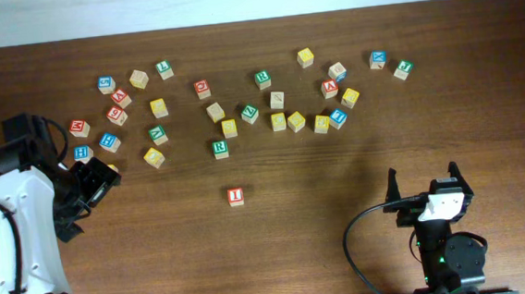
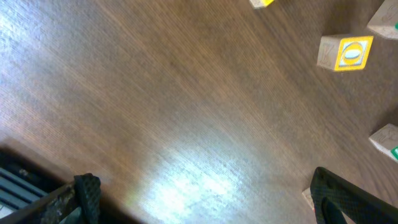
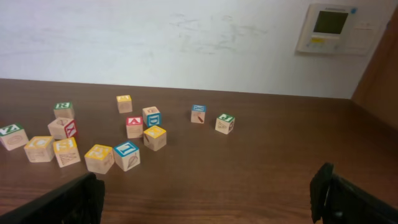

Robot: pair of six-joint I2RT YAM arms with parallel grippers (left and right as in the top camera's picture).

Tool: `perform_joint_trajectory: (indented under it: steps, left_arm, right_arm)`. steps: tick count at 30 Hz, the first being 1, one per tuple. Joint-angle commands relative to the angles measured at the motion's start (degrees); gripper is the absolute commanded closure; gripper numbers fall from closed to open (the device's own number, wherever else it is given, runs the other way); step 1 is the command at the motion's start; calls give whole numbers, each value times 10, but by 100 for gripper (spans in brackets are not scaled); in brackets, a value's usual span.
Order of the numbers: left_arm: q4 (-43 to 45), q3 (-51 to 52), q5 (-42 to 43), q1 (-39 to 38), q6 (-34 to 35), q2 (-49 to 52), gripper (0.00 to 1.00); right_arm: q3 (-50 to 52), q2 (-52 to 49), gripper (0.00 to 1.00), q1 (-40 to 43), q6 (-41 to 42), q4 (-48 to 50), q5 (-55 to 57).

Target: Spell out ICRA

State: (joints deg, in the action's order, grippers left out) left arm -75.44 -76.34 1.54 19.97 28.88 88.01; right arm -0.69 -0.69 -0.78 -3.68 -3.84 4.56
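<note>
On the counter (image 1: 325, 245), dark wood grain, the following are entered.

1. Red I cube (image 1: 235, 196): stands alone on open wood below the main scatter, touching nothing.
2. Green R cube (image 1: 220, 148): at the lower edge of the scatter, near the red I cube on its far side, apart from it.
3. Red A cube (image 1: 330, 88): in the right-hand group. In the right wrist view (image 3: 134, 126) it sits just beside a blue-faced cube (image 3: 152, 116).
4. Yellow C cube: cannot be told apart. Several yellow-faced cubes lie in the scatter (letters too small to read). One yellow-faced cube (image 2: 346, 53) in the left wrist view bears a rounded mark, C or O unclear.
5. Other cubes (image 1: 277, 100): a loose band across the far half of the counter, with blue, green, red, yellow and plain faces.
6. Left tool (image 1: 91, 191): at the left side, near the leftmost cubes. Its fingers are spread wide with nothing between them, and mostly bare wood shows beneath (image 2: 211, 199).
7. Right tool (image 1: 422, 182): at the near right, well apart from every cube. Its fingers are spread wide and it is empty (image 3: 205, 199).
8. Wall panel (image 3: 329, 28): pale, with a small screen, on the wall beyond the counter.
</note>
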Motion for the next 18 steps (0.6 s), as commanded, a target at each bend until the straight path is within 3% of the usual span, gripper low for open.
perform_joint_trajectory:
  steps: [1,5,6,9,14,18]
  left_arm:
    - [-1,-5,2,1,-7,-8,1]
    - [-1,-5,2,1,-7,-8,1]
    - [-1,-5,2,1,-7,-8,1]
    - [-1,-5,2,1,-7,-8,1]
    - [-1,-5,2,1,-7,-8,1]
    - [-1,-5,2,1,-7,-8,1]
  right_arm:
    - [4,3,2,4,49,-1,-59]
    - [4,3,2,4,277,33,-473]
    - [4,3,2,4,335,48,-524]
    - [4,3,2,4,424,98,-514]
    - [3,3,2,4,588,431,-484]
    - [-24,2,2,4,611,458,-434]
